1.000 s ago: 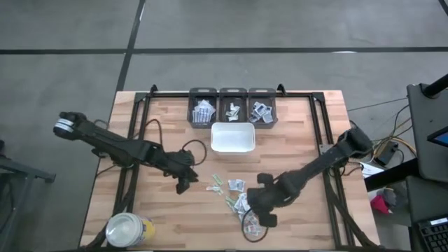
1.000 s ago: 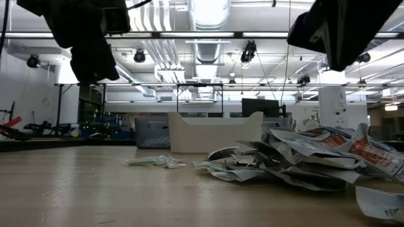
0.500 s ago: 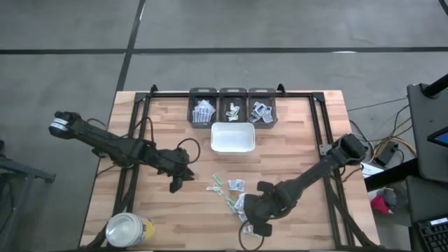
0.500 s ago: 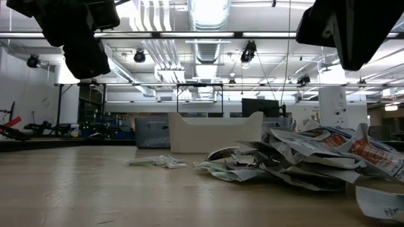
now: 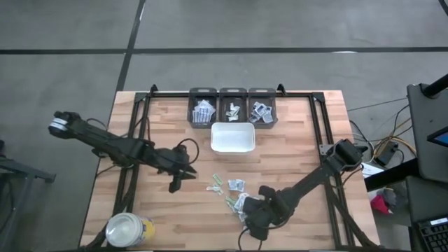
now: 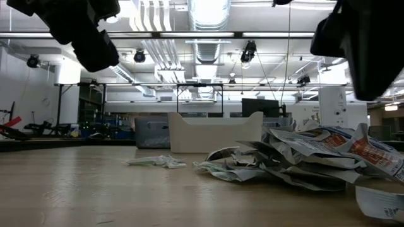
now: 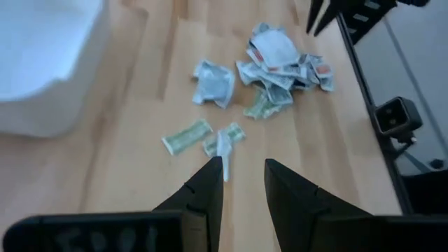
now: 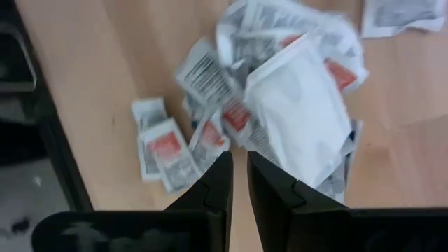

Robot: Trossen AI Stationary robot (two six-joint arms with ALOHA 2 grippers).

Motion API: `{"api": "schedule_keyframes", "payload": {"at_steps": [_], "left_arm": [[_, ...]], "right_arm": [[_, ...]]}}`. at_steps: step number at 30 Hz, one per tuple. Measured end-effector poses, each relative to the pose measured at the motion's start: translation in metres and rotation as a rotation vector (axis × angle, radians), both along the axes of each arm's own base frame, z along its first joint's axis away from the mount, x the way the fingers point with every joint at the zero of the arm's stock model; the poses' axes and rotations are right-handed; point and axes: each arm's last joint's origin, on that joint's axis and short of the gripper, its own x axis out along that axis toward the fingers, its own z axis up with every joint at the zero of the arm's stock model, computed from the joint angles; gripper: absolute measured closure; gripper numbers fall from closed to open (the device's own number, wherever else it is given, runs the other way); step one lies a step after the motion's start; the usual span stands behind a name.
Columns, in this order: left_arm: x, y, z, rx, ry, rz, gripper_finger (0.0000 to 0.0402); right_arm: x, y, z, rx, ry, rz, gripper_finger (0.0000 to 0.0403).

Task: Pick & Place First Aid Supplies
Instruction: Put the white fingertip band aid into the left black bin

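Since a second ago the right gripper [image 5: 253, 225] has drawn back toward the near edge of the light wooden slatted table [image 5: 308, 147], and the left gripper [image 5: 175, 186] has risen slightly and turned. The right gripper's two dark fingers [image 8: 213, 189] now stand almost together with a thin gap, holding nothing, above the near end of the heap of small white paper first aid packets with red and grey print [image 8: 280, 105]. The left gripper hangs over bare wood left of the scattered packets, its dark fingers [image 7: 206, 192] apart and empty, with a green-printed sachet [image 7: 186, 136] and a thin white packet [image 7: 224, 145] lying just beyond the tips. The heap [image 5: 241, 203] lies near the middle of the table's near half, and a few loose pieces, among them a pale crumpled packet [image 5: 236, 185], lie just on its far side. Farther off, at the centre, sits the white rectangular plastic tray [image 5: 249, 142], and behind it three dark bins [image 5: 232, 92] stand side by side with more packets inside. A round yellow jar with a white lid [image 5: 127, 229] stands at the near left corner.
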Motion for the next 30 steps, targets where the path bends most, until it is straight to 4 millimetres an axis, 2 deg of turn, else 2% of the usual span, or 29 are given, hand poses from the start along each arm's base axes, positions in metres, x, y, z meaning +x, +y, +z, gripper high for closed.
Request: {"api": "schedule_keyframes", "payload": {"at_steps": [6, 14, 21, 30], "left_arm": [[-0.010, 0.005, 0.013, 0.039, -0.090, 0.048, 0.0303], [-0.043, 0.008, 0.028, 0.048, -0.224, 0.081, 0.0303], [-0.069, 0.010, 0.025, 0.044, -0.270, 0.110, 0.0303], [-0.086, 0.017, 0.015, 0.068, -0.290, 0.125, 0.0303]], "right_arm": [[-0.002, 0.002, 0.003, 0.011, -0.010, -0.046, 0.0360], [-0.002, 0.002, 0.003, 0.009, -0.010, -0.036, 0.0360], [-0.003, 0.002, 0.004, 0.008, -0.003, 0.012, 0.0360], [-0.009, -0.001, 0.002, 0.008, 0.084, -0.006, 0.0360]]}}
